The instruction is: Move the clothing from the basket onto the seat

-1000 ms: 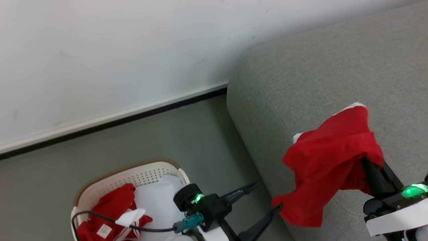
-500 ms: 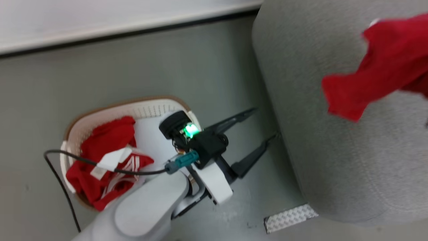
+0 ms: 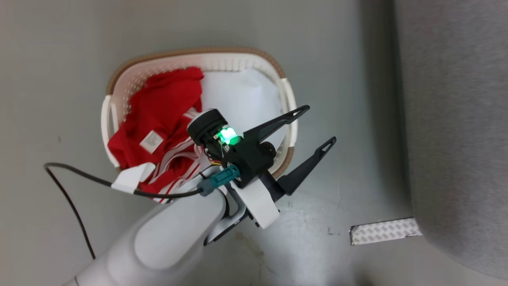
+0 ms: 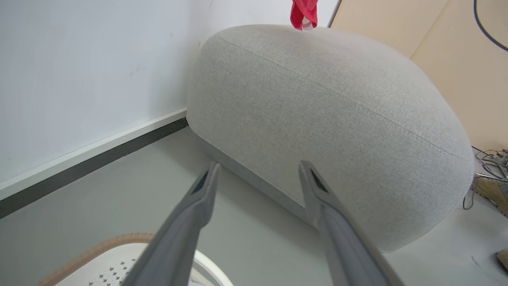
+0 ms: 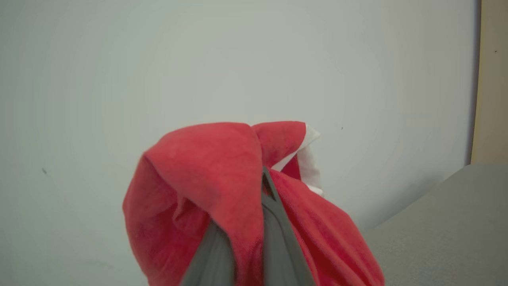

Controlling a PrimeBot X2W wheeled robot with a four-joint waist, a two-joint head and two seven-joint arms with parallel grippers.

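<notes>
No legible text anywhere

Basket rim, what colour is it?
The basket has a brown rim, clearest in the head view.

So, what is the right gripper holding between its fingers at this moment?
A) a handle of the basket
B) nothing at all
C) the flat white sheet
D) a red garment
D: in the right wrist view the right gripper is shut on the red garment, whose fabric drapes over both fingers.
</notes>
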